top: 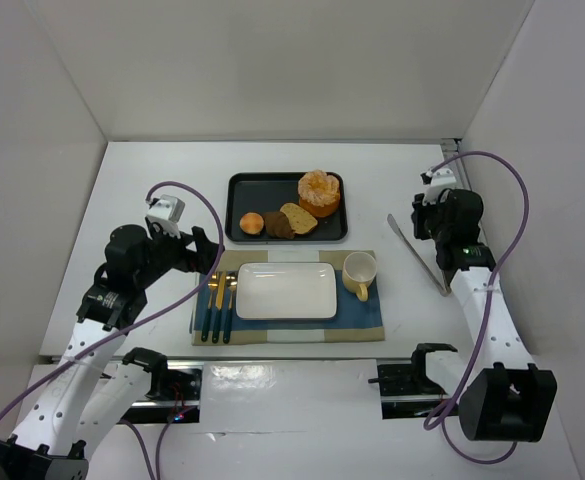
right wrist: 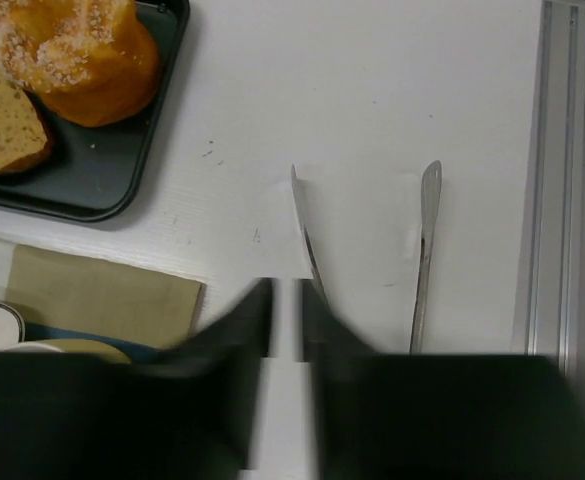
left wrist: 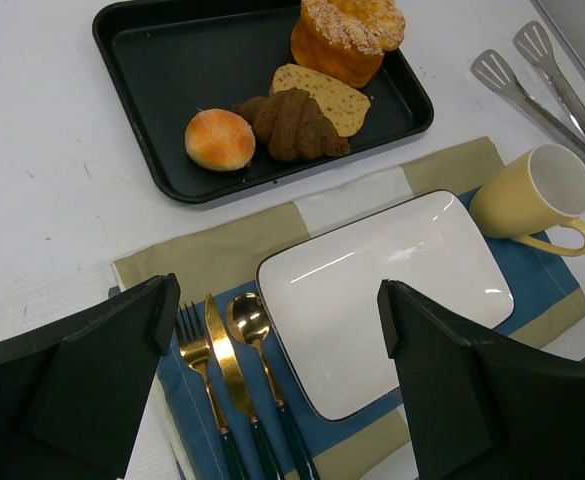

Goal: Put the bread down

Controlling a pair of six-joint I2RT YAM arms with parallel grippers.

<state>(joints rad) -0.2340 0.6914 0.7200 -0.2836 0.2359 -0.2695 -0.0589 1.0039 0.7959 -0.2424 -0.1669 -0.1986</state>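
The bread (top: 318, 192), a large golden-orange bun with a pale ridged top, stands in the right rear corner of the black tray (top: 240, 192). It also shows in the left wrist view (left wrist: 347, 35) and the right wrist view (right wrist: 82, 50). My left gripper (top: 208, 256) hovers wide open and empty over the cutlery and the white plate's left end (left wrist: 272, 370). My right gripper (top: 418, 214) is at the right, above the table beside the metal tongs (right wrist: 307, 235). Its jaws (right wrist: 288, 310) are nearly together with only a narrow slit, holding nothing.
On the tray, a small orange roll (top: 252, 223), a dark croissant (top: 277, 227) and a tan bread slice (top: 299, 217) lie near the bread. A white rectangular plate (top: 285, 291), a yellow mug (top: 359, 272) and gold cutlery (top: 217, 300) sit on the placemat (top: 367, 318). The tongs (top: 419, 255) lie at the right.
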